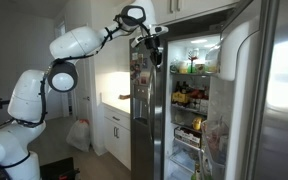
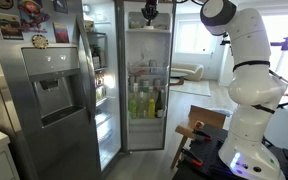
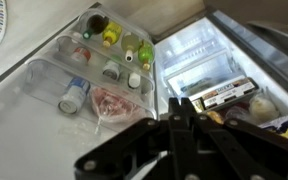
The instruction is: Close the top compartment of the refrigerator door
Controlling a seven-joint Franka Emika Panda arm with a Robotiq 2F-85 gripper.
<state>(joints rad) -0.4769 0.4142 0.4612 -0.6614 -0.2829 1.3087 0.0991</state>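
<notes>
1. Looks like a home kitchen: white cabinets (image 1: 114, 125) and a white bag (image 1: 79, 135) on the floor in an exterior view, bright windows and a sofa (image 2: 189, 72) further back in an exterior view.
2. Seeing the door (image 1: 142, 100) shut on the fridge (image 1: 194, 70) in both exterior views, steel face outward, with magnets (image 2: 34, 15) up top and a dispenser (image 2: 49, 85) below them.
3. Lit up white inside, shelves packed with colourful food.
4. Got the gripper (image 1: 152, 48) way up high, near the door's top end, on the white arm (image 1: 79, 42). Not touching anything.
5. Nearly closed, just dark fingers (image 3: 184, 130) along the bottom of the wrist view.
6. Hanging wide open: wide door (image 2: 146, 60), white liner, bottles (image 2: 144, 100) lined up in its bins. Same bins seen from above in the wrist view.
</notes>
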